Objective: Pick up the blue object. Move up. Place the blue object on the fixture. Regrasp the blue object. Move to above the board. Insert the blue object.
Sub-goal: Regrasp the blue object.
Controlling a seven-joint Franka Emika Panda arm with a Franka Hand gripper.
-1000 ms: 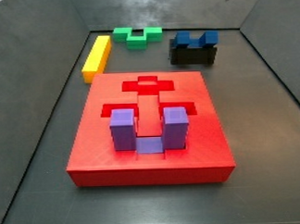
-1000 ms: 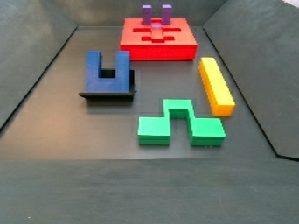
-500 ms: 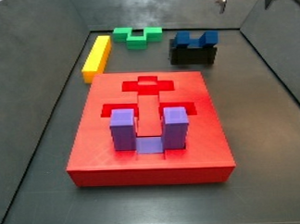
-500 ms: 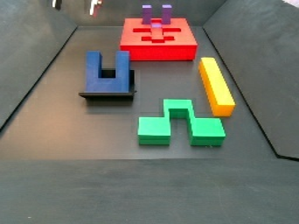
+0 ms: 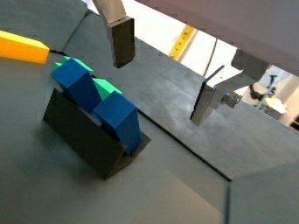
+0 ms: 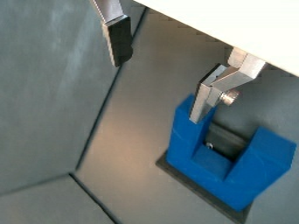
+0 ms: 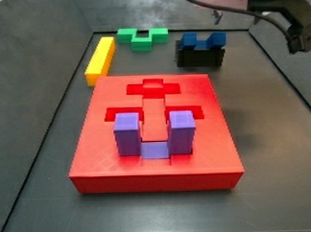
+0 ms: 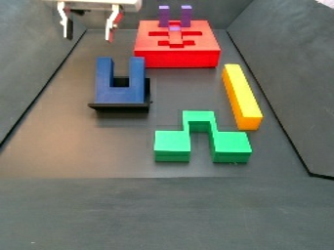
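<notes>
Up at eleven o'clock in a side view, claw (image 8: 90,26) — wide open, empty, clear of everything. Blue object (image 8: 120,80) on the fixture (image 8: 124,104) toward five o'clock, prongs aimed at twelve.

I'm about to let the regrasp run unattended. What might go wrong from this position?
The open gripper hangs off to one side of the blue object on the fixture, so a straight descent would probably miss it. The block only rests there; a finger clipping a prong might tip it off.
</notes>
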